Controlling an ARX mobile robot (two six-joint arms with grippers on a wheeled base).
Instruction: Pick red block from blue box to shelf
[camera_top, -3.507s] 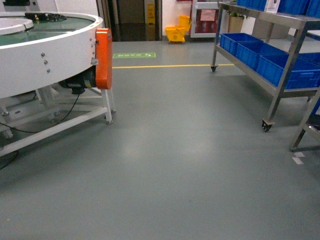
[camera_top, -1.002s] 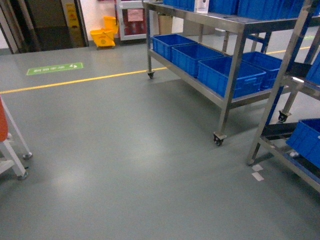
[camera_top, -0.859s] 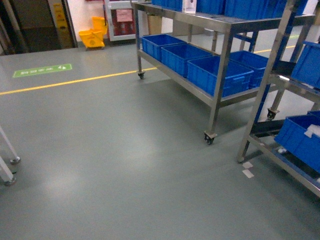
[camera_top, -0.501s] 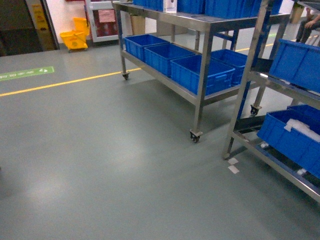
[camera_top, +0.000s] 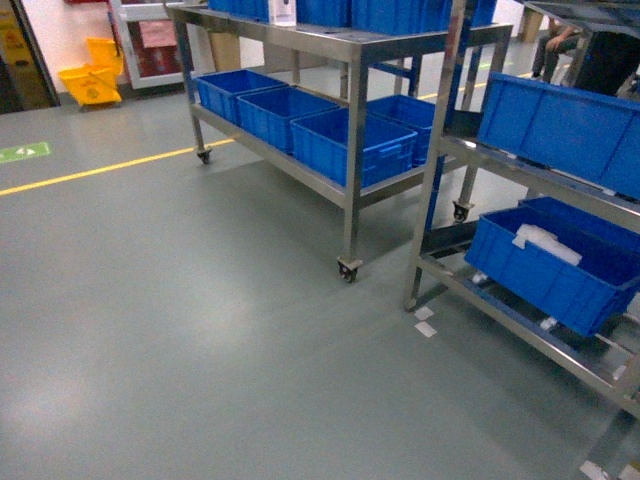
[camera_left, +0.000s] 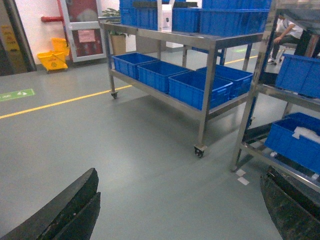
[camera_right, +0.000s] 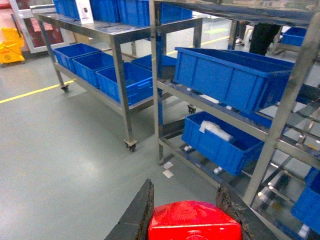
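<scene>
— Two fingers (camera_right: 137, 215) of the right gripper (camera_right: 192, 220) pinch the red block (camera_right: 194, 224); it sits right between them, filling the gap.

— And the left gripper (camera_left: 180, 210)?

— Spread wide, nothing in it; only floor (camera_left: 135, 165) shows between its dark tips.

— Where does the block need to go?

— The shelf (camera_right: 280, 125) stands at about one o'clock from the right fingers, so that arm is the nearer one. Its steel upright (camera_right: 156, 85) at twelve o'clock is the edge to mind, I'd say.

— Any room on it?

— A blue crate (camera_right: 227, 75) fills the middle tier, another (camera_right: 225, 140) the lower. Open floor lies from nine to eleven o'clock. I can't see the blue box anywhere.
</scene>
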